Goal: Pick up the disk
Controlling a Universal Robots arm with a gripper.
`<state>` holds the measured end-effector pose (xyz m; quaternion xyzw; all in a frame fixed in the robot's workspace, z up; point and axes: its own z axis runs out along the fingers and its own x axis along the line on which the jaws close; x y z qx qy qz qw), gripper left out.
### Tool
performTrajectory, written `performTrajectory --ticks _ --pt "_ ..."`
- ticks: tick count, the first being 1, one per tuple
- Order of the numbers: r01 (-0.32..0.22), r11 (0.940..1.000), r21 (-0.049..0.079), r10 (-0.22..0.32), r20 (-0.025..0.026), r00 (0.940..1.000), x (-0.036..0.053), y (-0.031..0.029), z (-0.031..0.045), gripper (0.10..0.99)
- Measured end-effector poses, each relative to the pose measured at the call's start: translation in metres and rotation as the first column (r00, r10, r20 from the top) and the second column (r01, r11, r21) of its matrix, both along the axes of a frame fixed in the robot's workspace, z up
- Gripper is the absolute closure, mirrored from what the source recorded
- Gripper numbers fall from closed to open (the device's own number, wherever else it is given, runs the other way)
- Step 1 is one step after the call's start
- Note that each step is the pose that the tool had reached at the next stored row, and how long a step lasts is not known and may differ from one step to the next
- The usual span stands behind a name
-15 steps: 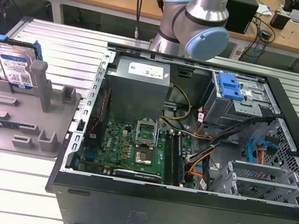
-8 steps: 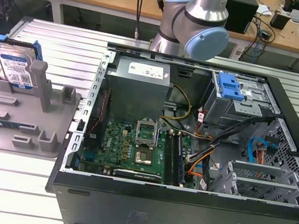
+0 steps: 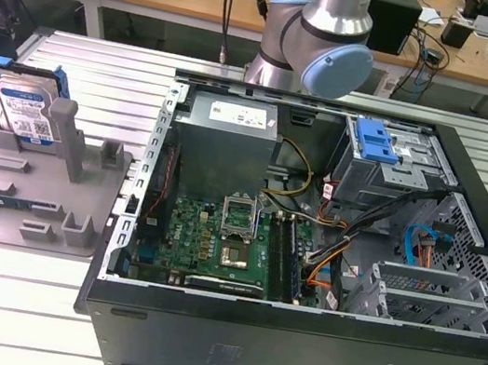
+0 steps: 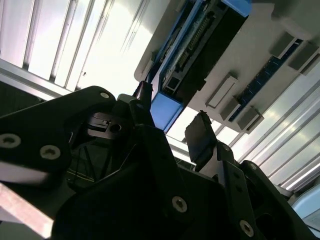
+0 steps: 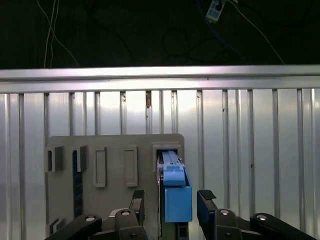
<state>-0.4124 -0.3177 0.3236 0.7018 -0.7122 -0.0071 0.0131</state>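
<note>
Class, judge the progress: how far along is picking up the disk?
Done: the approach; in the first wrist view the open jaws straddle the flat silver metal disk with blue plastic rails. In hand: nothing; the disk stands upright in the grey plastic holder fixture. Left: the grasp and lift.

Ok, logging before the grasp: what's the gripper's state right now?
Gripper: open, fingers either side of the disk, not yet clamped.

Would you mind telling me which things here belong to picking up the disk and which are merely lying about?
Job: disk, upright in grey holder; open gripper straddling it.
Lying about: computer case, its blue-latched drive cage, motherboard.
</note>
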Motion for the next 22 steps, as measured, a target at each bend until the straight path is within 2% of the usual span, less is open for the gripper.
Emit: performTrajectory --ticks 7,18,20,22 --pt "-0.016 0.9999 -0.005 0.016 0.0042 0.9999 -0.0001 0.0039 -0.0059 0.545" --pt "-0.032 0.9995 -0.006 0.032 0.0049 0.9995 -0.0025 0.004 -0.0128 0.557" --pt "-0.033 0.9994 -0.007 0.033 0.0049 0.9994 -0.0025 0.004 -0.0138 0.694" --pt "-0.034 0.9994 -0.007 0.034 0.005 0.9994 -0.0025 0.004 -0.0146 0.694"
